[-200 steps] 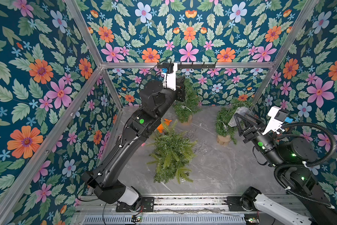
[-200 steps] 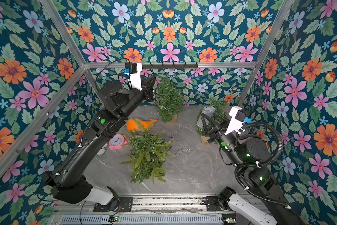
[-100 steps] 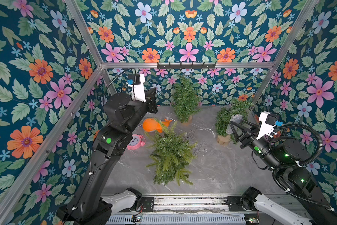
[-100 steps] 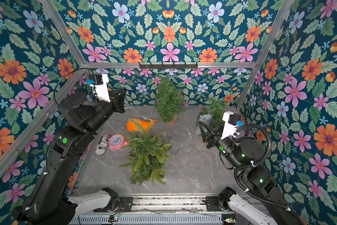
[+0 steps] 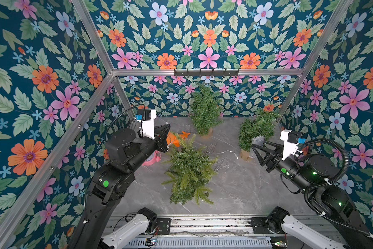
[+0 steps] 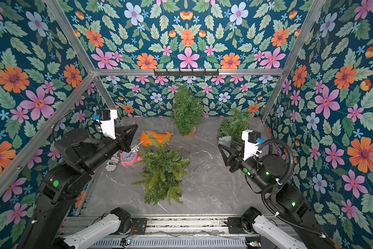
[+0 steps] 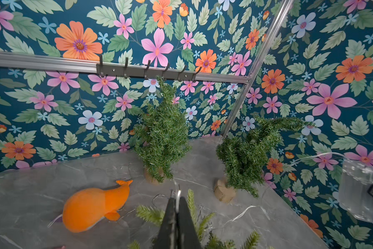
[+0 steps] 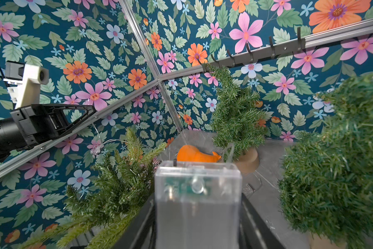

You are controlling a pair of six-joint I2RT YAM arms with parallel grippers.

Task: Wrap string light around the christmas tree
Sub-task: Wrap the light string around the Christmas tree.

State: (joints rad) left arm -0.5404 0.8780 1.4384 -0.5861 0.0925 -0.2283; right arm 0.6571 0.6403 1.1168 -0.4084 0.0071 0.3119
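Left of the christmas tree [image 5: 188, 170], the left gripper [image 7: 176, 198] pinches the string light wire [image 7: 177, 203]. Right of it, the right gripper [image 6: 223, 146] clamps the clear battery box [image 8: 197, 194].

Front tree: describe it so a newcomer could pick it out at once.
Three small trees stand on the grey marble table. The front tree is mid-table, nearest the robot's bases, with an orange whale behind it. Unlike the rear tree and bent tree, both dark and fine-needled, it is lighter green with broad fern-like fronds.
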